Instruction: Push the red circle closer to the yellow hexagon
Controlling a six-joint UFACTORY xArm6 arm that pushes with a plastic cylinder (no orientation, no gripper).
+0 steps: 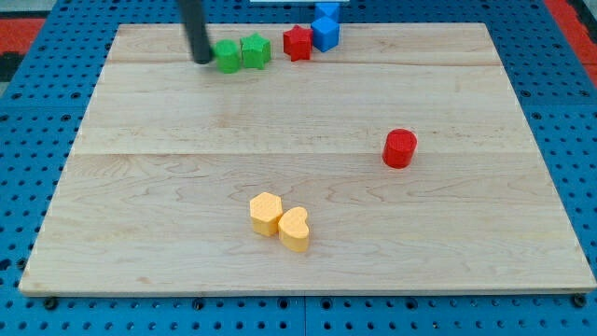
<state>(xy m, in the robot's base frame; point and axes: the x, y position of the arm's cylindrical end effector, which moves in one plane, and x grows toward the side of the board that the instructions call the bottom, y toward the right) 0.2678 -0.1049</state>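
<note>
The red circle (pixel 399 147) stands on the wooden board at the view's right of centre. The yellow hexagon (pixel 266 213) sits lower, near the view's bottom centre, touching a yellow heart (pixel 295 228) on its right. My tip (pixel 202 60) is at the view's top left, just left of a green circle (pixel 228 55). It is far from the red circle and the yellow hexagon.
A green star-like block (pixel 256 50) sits right of the green circle. A red star-like block (pixel 298 42) and a blue block (pixel 325 33) stand at the board's top edge, with another blue block (pixel 327 9) behind. The wooden board (pixel 140 187) lies on blue pegboard.
</note>
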